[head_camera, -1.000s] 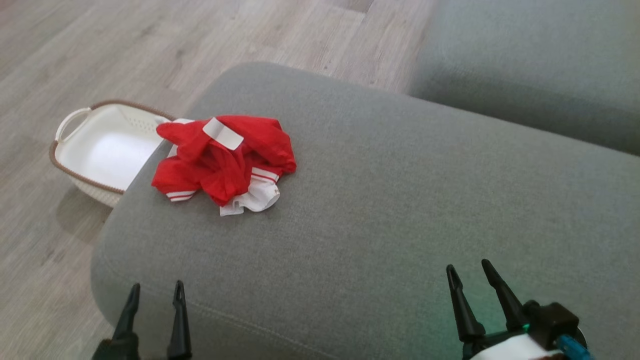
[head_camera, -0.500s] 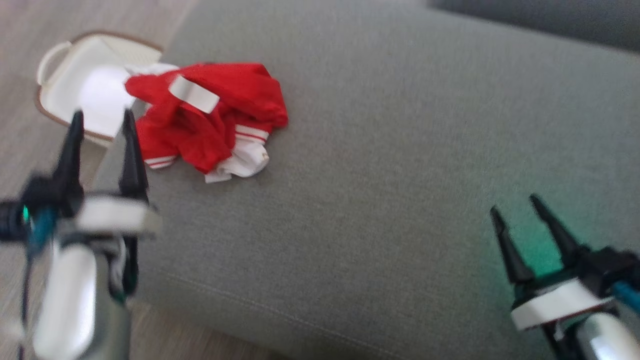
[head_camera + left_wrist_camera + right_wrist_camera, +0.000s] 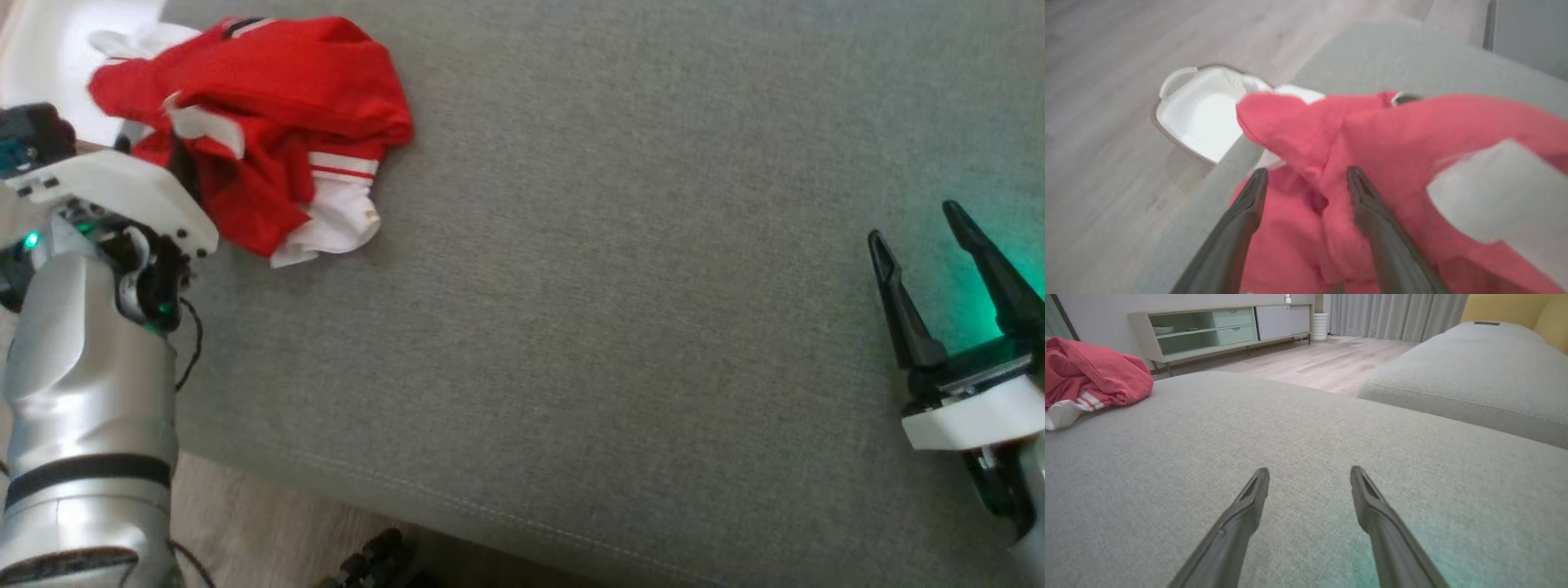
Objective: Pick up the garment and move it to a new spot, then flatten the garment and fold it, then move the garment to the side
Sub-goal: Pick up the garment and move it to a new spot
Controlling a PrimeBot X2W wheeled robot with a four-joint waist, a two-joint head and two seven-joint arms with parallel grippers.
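My left tool has swung down to the garment, jaws wide with a red fold between them, so the grasp looks next. Right tool idles wide.

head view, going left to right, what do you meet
silver left forearm → red garment → bare stretch of grey sofa cushion → right gripper, fingers apart

The garment lies on the far left corner of the sofa cushion, with the basket on the floor just left of it. The left gripper is at the garment's left edge; the right gripper is over the cushion's near right.
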